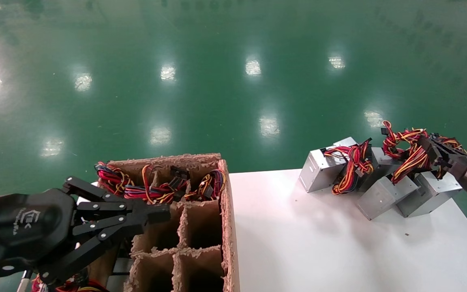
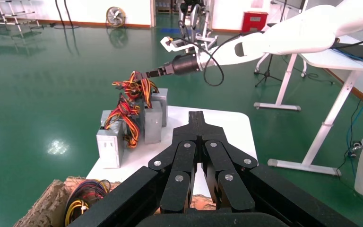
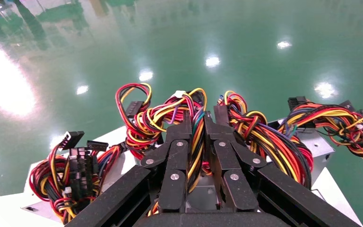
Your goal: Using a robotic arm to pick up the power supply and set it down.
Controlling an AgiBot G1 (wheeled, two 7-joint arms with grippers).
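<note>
Several silver-grey power supplies [image 1: 381, 196] stand bunched at the far right of the white table [image 1: 298, 243], their red-yellow-black wires on top. My right gripper [image 1: 423, 144] reaches in from the right at the top of that cluster. In the right wrist view its jaws [image 3: 197, 118] are closed on a strand of the wire bundle [image 3: 194, 142] of one power supply [image 3: 196, 191], whose grey box shows just below. The left wrist view shows the white right arm [image 2: 288, 35] over the same cluster [image 2: 137, 118]. My left gripper [image 1: 158, 213] hovers shut and empty over the cardboard box.
A cardboard box [image 1: 227, 227] with divider cells stands against the table's left edge, with wire bundles [image 1: 156, 188] in its far cells. Green floor lies beyond. The left wrist view shows a second white table [image 2: 340, 59] off to the side.
</note>
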